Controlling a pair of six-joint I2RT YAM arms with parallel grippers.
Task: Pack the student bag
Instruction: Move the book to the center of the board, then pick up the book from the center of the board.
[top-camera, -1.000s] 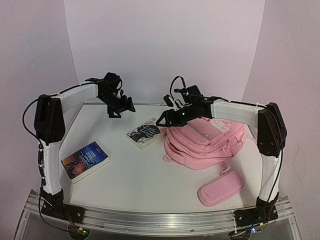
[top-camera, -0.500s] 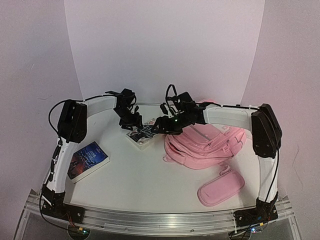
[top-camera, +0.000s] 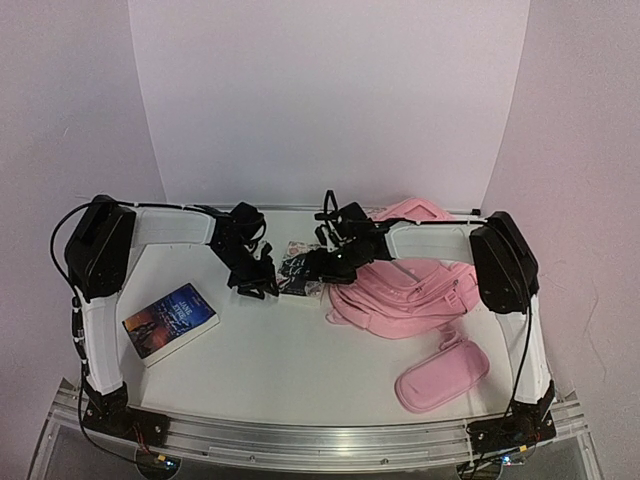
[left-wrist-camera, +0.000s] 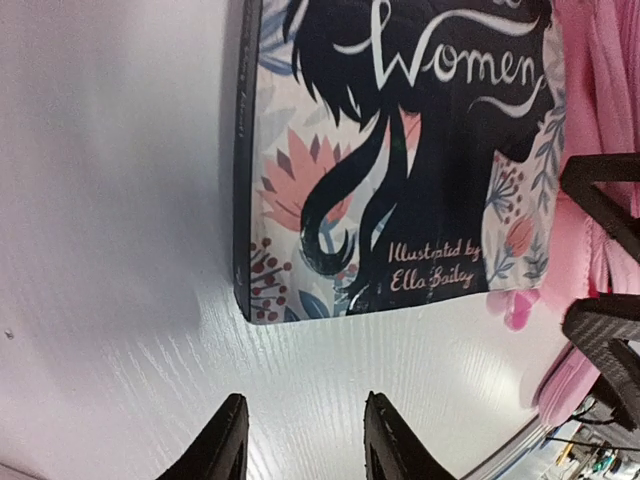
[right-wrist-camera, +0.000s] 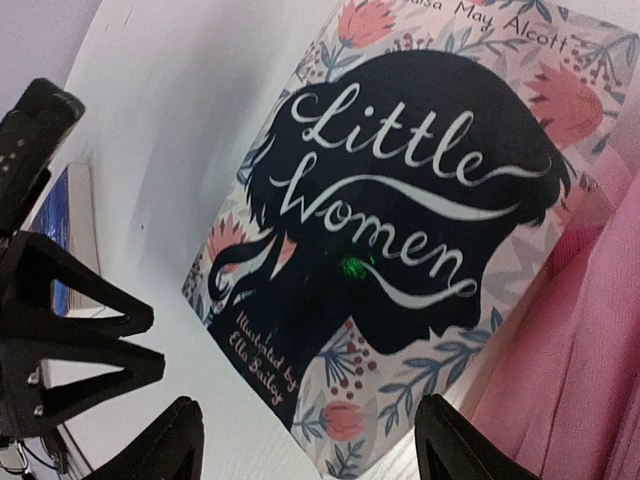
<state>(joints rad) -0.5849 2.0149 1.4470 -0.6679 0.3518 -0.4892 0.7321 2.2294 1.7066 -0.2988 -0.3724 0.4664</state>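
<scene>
**Two open grippers flanked a book beside the bag, neither holding it**

The student bag (top-camera: 410, 290) lay flat on the right-hand far part of the table (top-camera: 280, 370), front pockets up. From above I could not tell whether any compartment stood open. Nothing showed as packed into it.

The Little Women book (top-camera: 297, 268) lay cover-up against its left edge. The wrist views showed the book's right side meeting the pink fabric (right-wrist-camera: 590, 330), so it seemed parked there for loading.

The right gripper (top-camera: 318, 262) reached in from the bag's side and hovered over the cover (right-wrist-camera: 400, 220). Its jaws were spread wide with nothing between them (right-wrist-camera: 312, 445), probably set to span the book.

The left gripper (top-camera: 258, 285) sat just left of the book. Its fingers were only partly apart and closed on nothing (left-wrist-camera: 305, 440). They stood over bare tabletop just off the book's edge (left-wrist-camera: 400, 150). That placement suggested it was there to brace or lift the edge, since a thin book lying flat gives the jaws little to grip.

Further out, a blue-covered book (top-camera: 170, 318) lay near the left arm. A pencil case (top-camera: 442, 375) lay near and right, in front of the bag. Both were well apart from the grippers, so packing looked barely begun.
</scene>
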